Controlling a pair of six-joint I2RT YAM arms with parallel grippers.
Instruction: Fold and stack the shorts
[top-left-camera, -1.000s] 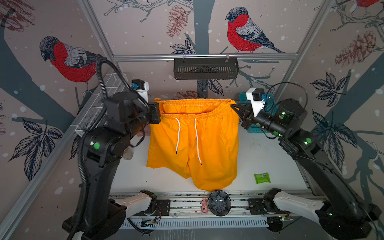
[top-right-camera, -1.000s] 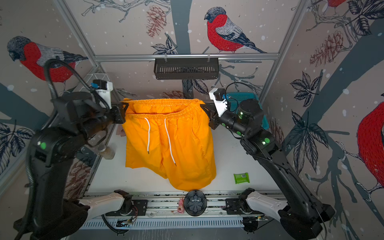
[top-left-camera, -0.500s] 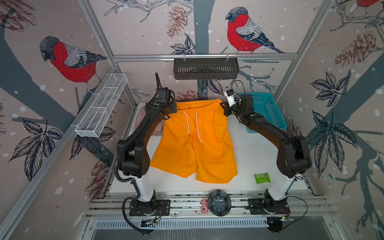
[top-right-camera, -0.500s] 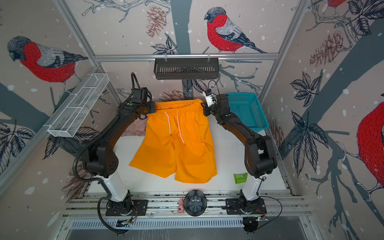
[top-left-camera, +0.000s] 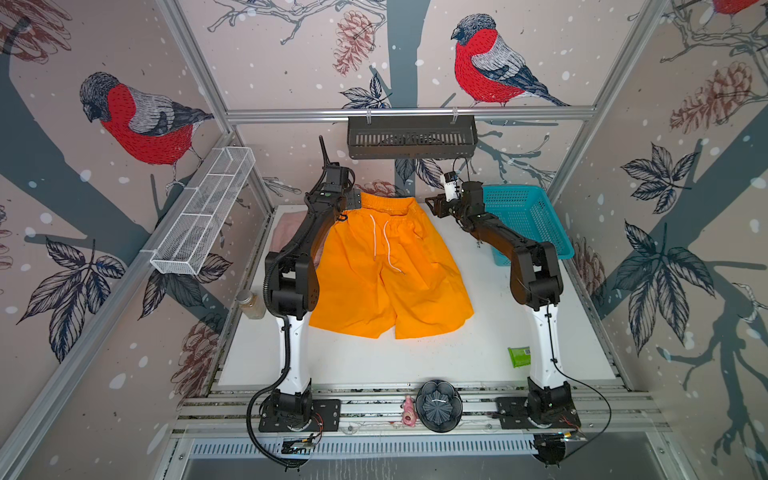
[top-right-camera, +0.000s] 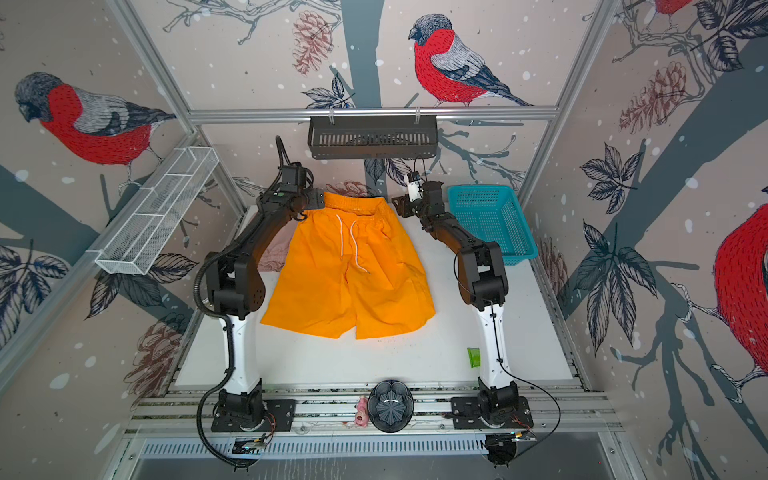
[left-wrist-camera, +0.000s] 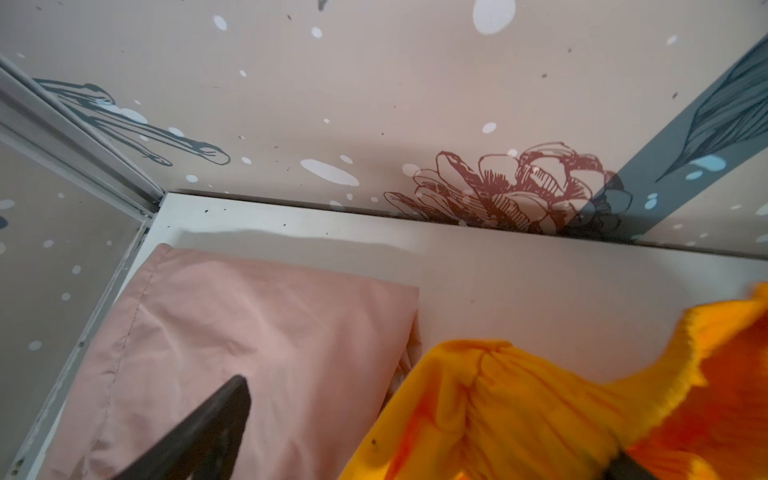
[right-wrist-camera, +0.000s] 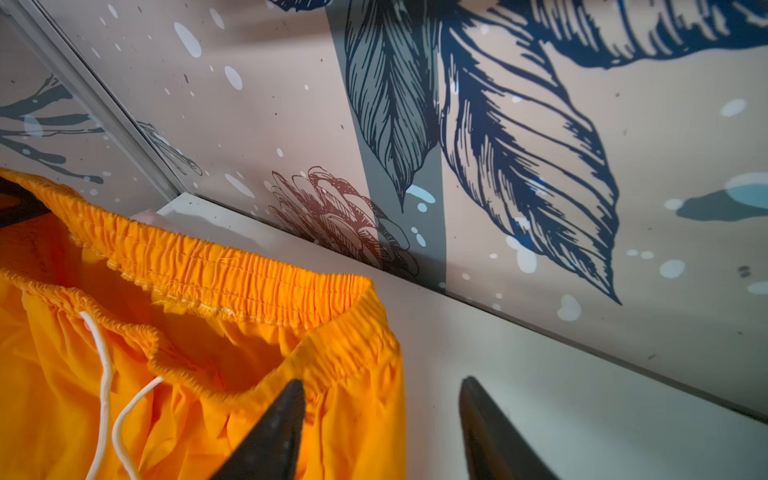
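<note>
Lying flat, unfolded, on counter (top-left-camera: 415, 361): orange shorts (top-left-camera: 390, 270); pink shorts (left-wrist-camera: 249, 332) apparently folded, far left. Both left gripper (top-left-camera: 353, 199) and right gripper (right-wrist-camera: 382, 386) wide, empty. Outstanding: fold orange, stack.

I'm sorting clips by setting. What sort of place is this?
Probably a robot test booth, not a home. A left arm and a right arm are bolted to a metal rail at a white table. An aluminium frame holds bird-print wall panels. Orange shorts lie spread out.
</note>
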